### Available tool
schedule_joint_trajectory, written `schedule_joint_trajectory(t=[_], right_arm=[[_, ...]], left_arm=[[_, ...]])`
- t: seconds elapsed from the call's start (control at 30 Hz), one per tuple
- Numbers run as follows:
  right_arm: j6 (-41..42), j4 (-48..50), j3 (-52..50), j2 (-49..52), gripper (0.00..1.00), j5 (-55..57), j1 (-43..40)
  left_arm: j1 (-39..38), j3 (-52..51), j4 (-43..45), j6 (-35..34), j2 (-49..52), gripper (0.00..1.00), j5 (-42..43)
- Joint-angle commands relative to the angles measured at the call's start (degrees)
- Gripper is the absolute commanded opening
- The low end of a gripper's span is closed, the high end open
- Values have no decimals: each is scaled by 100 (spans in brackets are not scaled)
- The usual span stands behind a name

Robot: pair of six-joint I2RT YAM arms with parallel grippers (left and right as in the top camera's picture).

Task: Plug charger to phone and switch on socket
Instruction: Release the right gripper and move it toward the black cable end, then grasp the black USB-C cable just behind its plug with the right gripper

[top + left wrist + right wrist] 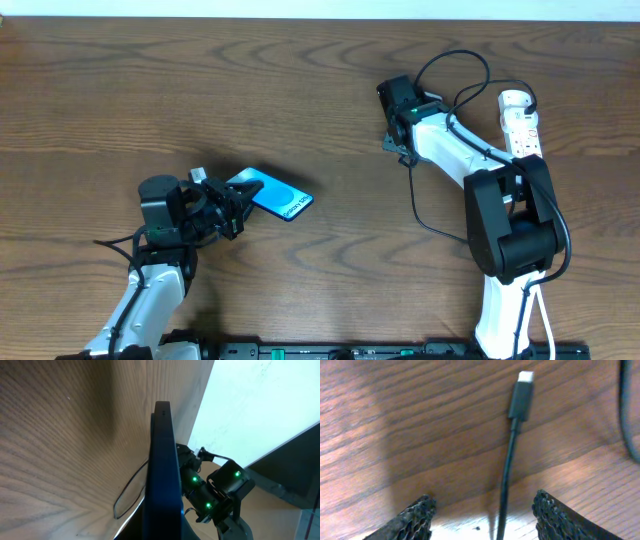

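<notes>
The phone (pixel 278 196), with a bright blue screen, is held by its left end in my left gripper (pixel 232 208), which is shut on it. In the left wrist view the phone (pixel 162 465) shows edge-on, standing up from the jaws. The charger's thin black cable (pixel 416 205) runs from near my right gripper (pixel 397 142) toward the right arm's base. In the right wrist view the cable and its black plug tip (pixel 521 396) lie on the table between my open right fingers (pixel 482 505), untouched. The white socket (pixel 521 122) lies at the far right.
The wooden table (pixel 200 90) is brown. The right arm (pixel 215 491), with green lights, shows behind the phone in the left wrist view. A loop of thicker black robot cable (pixel 455 60) arches over the right arm. A pale wall (pixel 260 405) stands beyond the table edge.
</notes>
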Motion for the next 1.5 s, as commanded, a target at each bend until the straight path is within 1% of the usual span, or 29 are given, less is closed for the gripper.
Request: schedule_joint_trajectory(t=[0.0,0.03,0.1,0.13,0.17,0.2,0.23,0.3,0.37,0.43,0.5,0.53,0.57,0.6,0.63,0.67,0.7,0.8,0.83,0.9,0.93,0.97,1.03,1.1,1.13,1.17,1.37,1.4,1.47], right_arm=[[116,55,-4,133,63,352,-72],[146,87,-24,133,62,317,-85],[144,188,-83,136,55,149,-105],[144,197,-101,136,48,24,-109],[140,186,-107,136,36,-129,-114],[48,160,-109,136,22,-452,-114],[-42,155,-109,136,20,-610,-111],[-588,111,-109,136,7,-1429,-79],[-1069,-11,-109,136,1,-2050,-28],[-1733,-273,-109,136,1,-2686,57],[-2430,-704,-109,136,1,-2968,197],[-2817,-997,-111,136,4,-2894,295],[-2999,-1145,-116,136,13,-2730,385],[-3025,-1241,-116,136,19,-2444,455],[-2990,-1250,-116,136,32,-1993,549],[-2964,-1215,-116,136,39,-1827,584],[-2841,-1093,-116,136,55,-1565,636],[-2406,-850,-116,136,72,-1379,678],[-2337,-789,-116,136,73,-1379,680],[-2192,-715,-116,136,86,-1307,678],[-2033,-715,-116,136,87,-1226,678],[-1895,-723,-116,136,82,-1172,678],[-1598,-793,-116,136,66,-1176,680],[-1451,-885,-116,136,54,-1180,686],[-1434,-925,-116,136,51,-1187,688],[-1434,-979,-116,136,46,-1196,691],[-1436,-1060,-116,136,30,-1191,702],[-1436,-1021,-116,136,22,-1191,702],[-1436,-946,-116,136,13,-1191,702]], left_arm=[[22,118,50,61,-74,7,151],[22,118,50,61,-74,8,151],[22,118,50,61,-74,7,151],[22,118,50,61,-74,7,153],[22,118,50,61,-74,7,153],[22,118,50,61,-74,8,153],[22,118,50,61,-74,7,153],[22,118,50,61,-74,7,153],[22,118,50,61,-74,8,153],[22,118,48,61,-74,8,155],[22,118,48,61,-74,7,155],[22,118,48,61,-74,8,155],[22,118,48,61,-74,7,153],[22,118,48,61,-74,8,153],[22,118,48,61,-74,8,153],[22,118,48,61,-74,8,153],[22,118,48,61,-74,8,153],[22,118,48,61,-74,8,175],[22,118,48,61,-74,8,219],[22,118,46,63,-74,8,264],[17,118,22,85,-74,8,262],[17,116,-4,83,-74,8,260],[17,114,-111,83,-74,8,258],[17,114,-122,83,-74,8,258],[17,114,-122,83,-74,7,258],[17,114,-122,83,-74,8,258],[17,114,-122,83,-74,8,260],[17,114,-122,83,-74,8,258],[17,114,-122,83,-74,8,262]])
